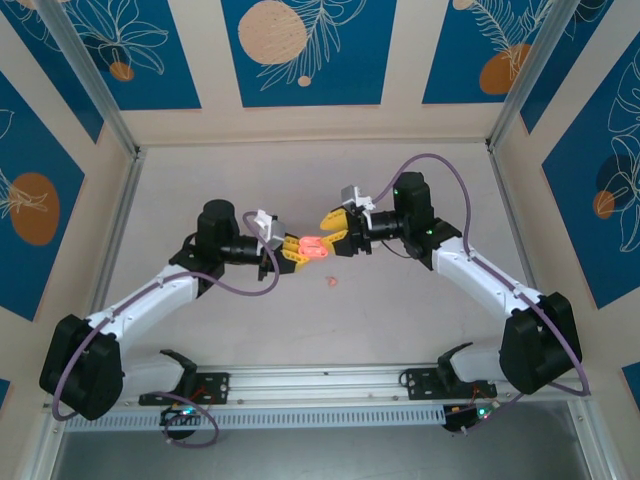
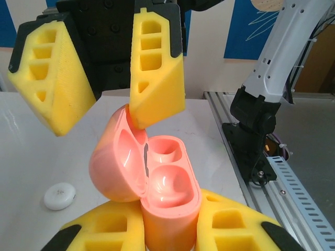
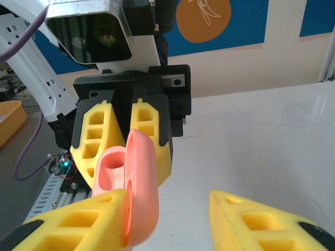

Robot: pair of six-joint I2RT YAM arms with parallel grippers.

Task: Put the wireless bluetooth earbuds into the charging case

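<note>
My left gripper is shut on the body of the coral-pink charging case and holds it above the table. The lid is swung open, and both wells show bare. My right gripper faces it, open. One of its fingers touches the lid's top edge, and the same lid rests against the left finger in the right wrist view. A tiny pinkish earbud lies on the table just in front of the case.
A white round disc lies on the table below and to the right of the case. The metal rail with both arm bases runs along the near edge. Walls close the table in at the back and sides.
</note>
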